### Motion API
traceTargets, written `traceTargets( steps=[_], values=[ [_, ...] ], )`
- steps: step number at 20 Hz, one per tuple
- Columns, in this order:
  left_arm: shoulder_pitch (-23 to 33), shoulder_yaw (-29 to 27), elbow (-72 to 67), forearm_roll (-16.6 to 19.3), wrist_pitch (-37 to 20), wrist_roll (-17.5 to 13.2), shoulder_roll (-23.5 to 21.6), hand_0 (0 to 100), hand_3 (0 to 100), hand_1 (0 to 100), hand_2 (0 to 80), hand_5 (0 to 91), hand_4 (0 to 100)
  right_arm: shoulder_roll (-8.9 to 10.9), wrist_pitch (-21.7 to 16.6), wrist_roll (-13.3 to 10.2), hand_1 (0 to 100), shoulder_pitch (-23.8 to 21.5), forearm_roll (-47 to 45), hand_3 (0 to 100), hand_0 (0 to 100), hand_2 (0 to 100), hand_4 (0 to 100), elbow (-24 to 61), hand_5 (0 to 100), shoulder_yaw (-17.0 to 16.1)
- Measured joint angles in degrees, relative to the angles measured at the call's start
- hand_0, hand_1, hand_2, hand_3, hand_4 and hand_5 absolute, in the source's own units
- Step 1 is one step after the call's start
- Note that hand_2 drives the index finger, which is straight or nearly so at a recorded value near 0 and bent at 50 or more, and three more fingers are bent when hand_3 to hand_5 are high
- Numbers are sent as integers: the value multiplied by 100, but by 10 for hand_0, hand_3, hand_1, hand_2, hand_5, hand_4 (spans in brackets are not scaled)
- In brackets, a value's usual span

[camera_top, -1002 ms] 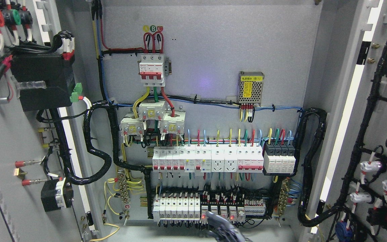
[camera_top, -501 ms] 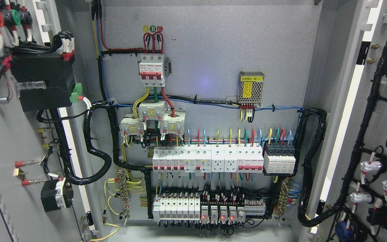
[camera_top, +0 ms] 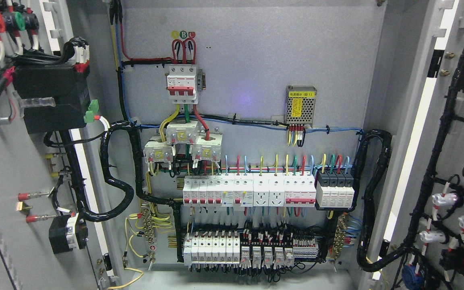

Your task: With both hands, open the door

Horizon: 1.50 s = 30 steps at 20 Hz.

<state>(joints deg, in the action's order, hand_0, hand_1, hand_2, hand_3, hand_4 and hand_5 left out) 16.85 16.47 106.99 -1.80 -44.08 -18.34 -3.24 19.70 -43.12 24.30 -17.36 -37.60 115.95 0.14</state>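
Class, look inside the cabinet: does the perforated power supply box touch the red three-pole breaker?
Apart. The head view shows bare grey backplate between the power supply box and the red three-pole breaker.

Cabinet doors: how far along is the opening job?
Done, by the look of it: left door and right door both stand swung wide, baring the breaker panel. Nothing in hand; neither hand is in view. Nothing visibly left.
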Motion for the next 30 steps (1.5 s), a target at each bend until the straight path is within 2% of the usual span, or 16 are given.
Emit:
traceTargets(
  steps=[5,11,20,30],
  values=[
    [-208,-223,327,108,-11,196,215,0,0,0,0,0,0,264,112,-3,0,146,-465,0,0,0,0,44,0,-273],
    [-444,-527,573,138,-14,253,396,0,0,0,0,0,0,456,142,-24,0,154,-694,0,0,0,0,50,0,-610],
    [-465,-1230,763,-129,-15,415,515,0,0,0,0,0,0,615,144,18,0,79,-807,0,0,0,0,52,0,-865],
    [-85,-2066,849,-722,-16,455,438,0,0,0,0,0,0,681,159,33,0,-60,-1087,0,0,0,0,-89,0,-998]
  ],
)
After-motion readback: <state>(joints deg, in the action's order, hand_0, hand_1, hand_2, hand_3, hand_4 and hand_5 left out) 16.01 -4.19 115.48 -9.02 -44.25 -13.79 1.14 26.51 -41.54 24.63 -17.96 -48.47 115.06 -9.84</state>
